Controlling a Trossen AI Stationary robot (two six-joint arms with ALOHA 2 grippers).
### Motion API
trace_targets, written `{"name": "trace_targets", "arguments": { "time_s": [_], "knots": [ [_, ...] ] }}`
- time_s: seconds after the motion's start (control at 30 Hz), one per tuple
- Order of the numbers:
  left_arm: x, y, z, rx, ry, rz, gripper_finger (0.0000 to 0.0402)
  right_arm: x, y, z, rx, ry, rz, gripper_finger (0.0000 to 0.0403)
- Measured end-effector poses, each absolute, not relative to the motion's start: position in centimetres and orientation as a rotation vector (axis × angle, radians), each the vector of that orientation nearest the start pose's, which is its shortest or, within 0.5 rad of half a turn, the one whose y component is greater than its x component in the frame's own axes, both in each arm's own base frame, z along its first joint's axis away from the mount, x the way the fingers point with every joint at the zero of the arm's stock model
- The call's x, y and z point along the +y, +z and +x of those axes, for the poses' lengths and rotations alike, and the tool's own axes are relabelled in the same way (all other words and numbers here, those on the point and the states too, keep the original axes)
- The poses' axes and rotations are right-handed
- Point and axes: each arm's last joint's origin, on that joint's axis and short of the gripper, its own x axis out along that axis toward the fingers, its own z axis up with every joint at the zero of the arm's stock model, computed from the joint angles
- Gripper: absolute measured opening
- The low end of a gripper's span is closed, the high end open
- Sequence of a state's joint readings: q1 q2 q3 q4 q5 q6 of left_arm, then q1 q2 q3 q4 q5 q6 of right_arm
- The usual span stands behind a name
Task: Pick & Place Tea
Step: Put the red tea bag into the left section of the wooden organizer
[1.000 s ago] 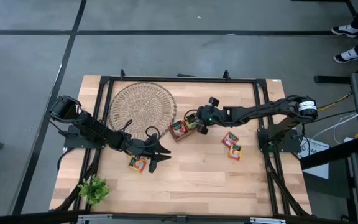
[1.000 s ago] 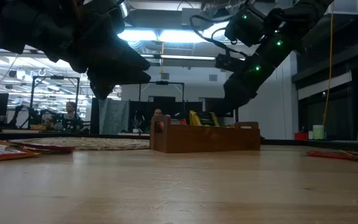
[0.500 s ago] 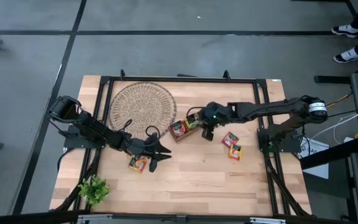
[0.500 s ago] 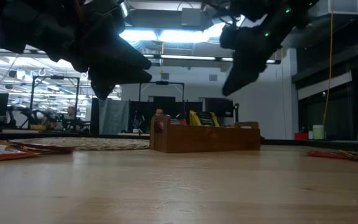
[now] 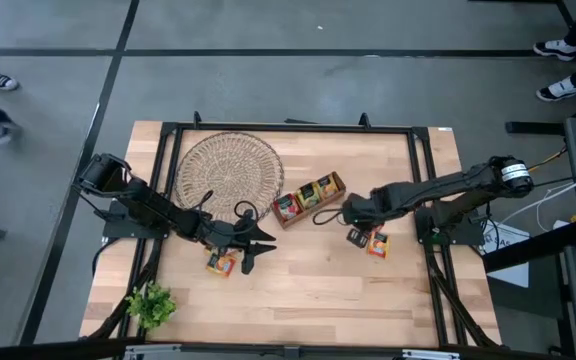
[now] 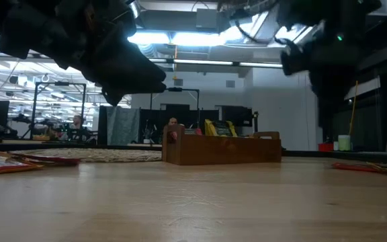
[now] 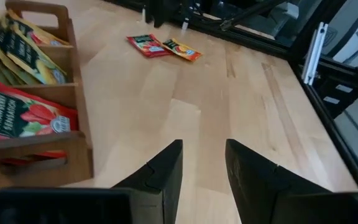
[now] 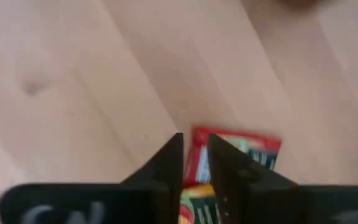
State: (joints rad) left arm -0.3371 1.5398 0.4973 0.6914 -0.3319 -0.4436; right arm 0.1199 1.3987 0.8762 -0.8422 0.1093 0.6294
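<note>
Worktop [image 5: 308, 290] of pale wood is carrying a round wicker dish [image 5: 228, 172] at far left and a wooden three-compartment tray [image 5: 308, 199] near the centre, with tea sachets standing in its compartments.

Right end effector [image 5: 356, 236] is hanging low over the two loose sachets [image 5: 376, 241] lying flat on the worktop to the right of the tray. In the right wrist view its fingers [image 8: 166, 165] are standing a narrow gap apart, directly above a red sachet [image 8: 235, 149]; the sachet is showing between and beyond the fingertips. Whether the fingers are touching it cannot be told, and nothing is seen held.

Left end effector [image 5: 258, 244] is hovering at centre left, just right of a red and yellow sachet pair [image 5: 222, 263] lying on the worktop. In the left wrist view its fingers [image 7: 166, 174] are standing partly apart with bare wood between them, gripping nothing. The same view is showing the tray [image 7: 73, 118] holding yellow sachets [image 7: 17, 46] in one compartment and red sachets [image 7: 23, 118] in the next, with the loose red and orange sachets [image 7: 163, 46] lying farther off.

A small green plant [image 5: 152, 305] is sitting at the near left corner of the worktop.
</note>
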Motion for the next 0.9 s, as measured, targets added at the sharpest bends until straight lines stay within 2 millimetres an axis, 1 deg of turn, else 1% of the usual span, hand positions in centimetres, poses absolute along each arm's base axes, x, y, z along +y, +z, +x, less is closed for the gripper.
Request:
{"name": "trace_targets", "arguments": {
  "time_s": [0.13, 0.17, 0.37, 0.43, 0.57, 0.67, 0.9],
  "knots": [
    [-7.9, 15.3, 26.5, 0.324, 0.082, -0.302, 0.0115, 2.4, 17.7, 22.2, 1.349, -0.504, 0.434, 0.0015],
    [-7.8, 15.3, 26.5, 0.323, 0.086, -0.302, 0.0114, 2.4, 17.2, 21.9, 1.351, -0.521, 0.447, 0.0009],
    [-7.4, 15.2, 26.6, 0.332, 0.103, -0.303, 0.0116, 2.0, 14.4, 20.0, 1.376, -0.645, 0.537, 0.0005],
    [-7.4, 15.2, 26.6, 0.333, 0.104, -0.303, 0.0114, 1.9, 13.7, 19.7, 1.365, -0.649, 0.549, 0.0005],
    [-7.4, 15.2, 26.6, 0.331, 0.111, -0.302, 0.0112, 2.0, 13.2, 19.9, 1.295, -0.631, 0.599, 0.0006],
    [-7.3, 15.2, 26.6, 0.330, 0.115, -0.307, 0.0112, 2.2, 13.1, 20.4, 1.241, -0.607, 0.628, 0.0004],
    [-7.4, 15.2, 26.6, 0.329, 0.119, -0.332, 0.0113, 3.4, 13.3, 22.4, 1.070, -0.450, 0.688, 0.0008]
  ]
}}
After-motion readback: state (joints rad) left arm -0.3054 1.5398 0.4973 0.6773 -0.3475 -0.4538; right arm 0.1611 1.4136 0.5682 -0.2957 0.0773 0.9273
